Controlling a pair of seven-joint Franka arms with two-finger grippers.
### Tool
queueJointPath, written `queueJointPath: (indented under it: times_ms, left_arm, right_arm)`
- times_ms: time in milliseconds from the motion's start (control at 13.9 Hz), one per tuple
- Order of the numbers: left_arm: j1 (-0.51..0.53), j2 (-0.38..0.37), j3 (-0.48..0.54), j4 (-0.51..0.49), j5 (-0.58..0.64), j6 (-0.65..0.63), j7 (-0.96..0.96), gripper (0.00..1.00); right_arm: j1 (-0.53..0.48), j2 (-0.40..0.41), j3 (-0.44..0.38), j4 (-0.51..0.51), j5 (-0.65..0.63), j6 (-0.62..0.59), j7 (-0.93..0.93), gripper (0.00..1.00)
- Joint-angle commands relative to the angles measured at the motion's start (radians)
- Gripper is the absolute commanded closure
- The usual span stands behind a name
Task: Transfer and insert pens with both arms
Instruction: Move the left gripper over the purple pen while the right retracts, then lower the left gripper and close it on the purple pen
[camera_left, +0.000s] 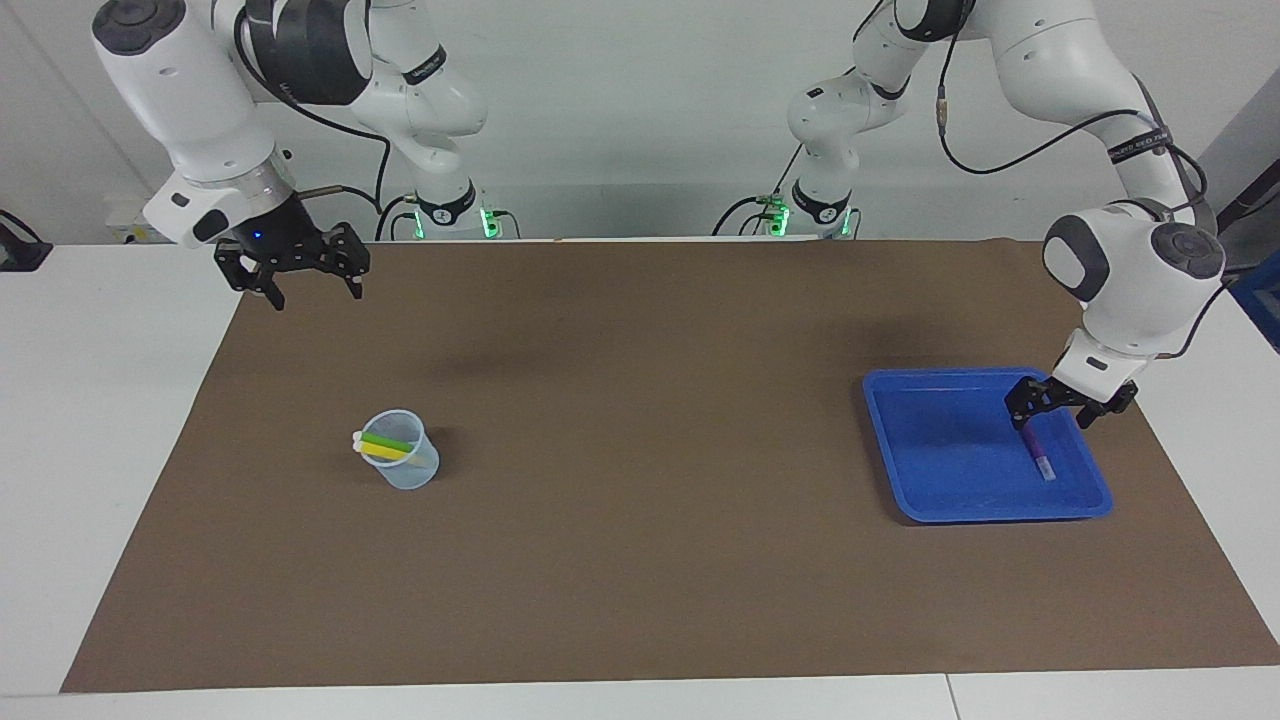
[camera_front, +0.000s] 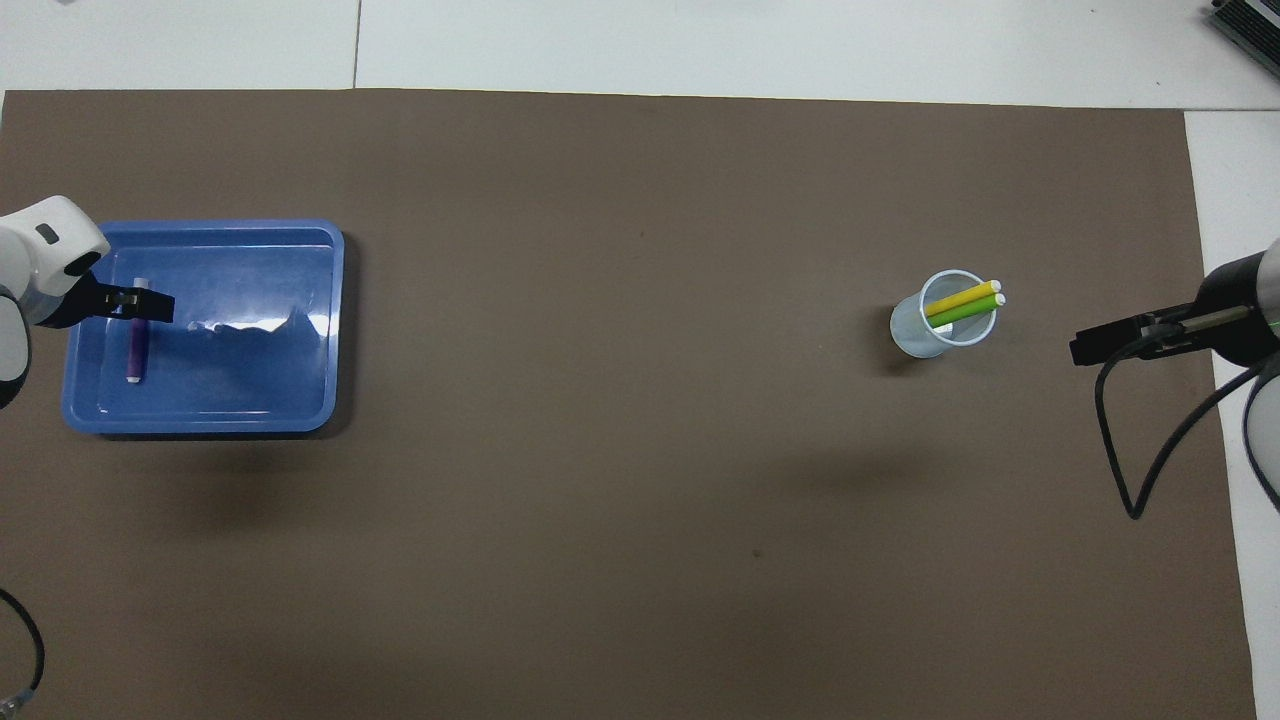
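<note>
A purple pen (camera_left: 1038, 455) (camera_front: 134, 345) lies flat in the blue tray (camera_left: 940, 460) (camera_front: 250, 380) at the left arm's end of the table. My left gripper (camera_left: 1050, 420) (camera_front: 135, 304) is open and low over the pen, one finger on each side of it. A yellow pen (camera_left: 385, 453) (camera_front: 960, 297) and a green pen (camera_left: 390, 441) (camera_front: 968, 309) lean in a clear cup (camera_left: 408, 465) (camera_front: 930, 335) toward the right arm's end. My right gripper (camera_left: 315, 297) (camera_front: 1095, 344) waits open and empty in the air over the mat's corner there.
A brown mat (camera_left: 640, 540) covers most of the white table. A black cable loop (camera_front: 1125, 470) hangs from the right arm beside the cup's end of the mat.
</note>
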Motion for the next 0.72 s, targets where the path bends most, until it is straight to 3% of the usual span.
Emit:
queueJointPath:
  times_ms: [0, 287, 646]
  left_arm:
    - [0.041, -0.007, -0.008, -0.056, 0.017, 0.064, 0.006, 0.05]
    - [0.044, -0.002, -0.008, -0.057, 0.017, 0.070, 0.005, 0.14]
    - [0.044, 0.008, -0.008, -0.080, 0.017, 0.094, 0.003, 0.35]
  right_arm:
    - [-0.013, -0.015, 0.009, -0.015, -0.025, -0.004, 0.021, 0.00]
    - [-0.029, -0.017, 0.010, -0.016, -0.025, -0.005, 0.019, 0.00]
    - [-0.030, -0.018, 0.010, -0.018, -0.032, 0.007, 0.013, 0.00]
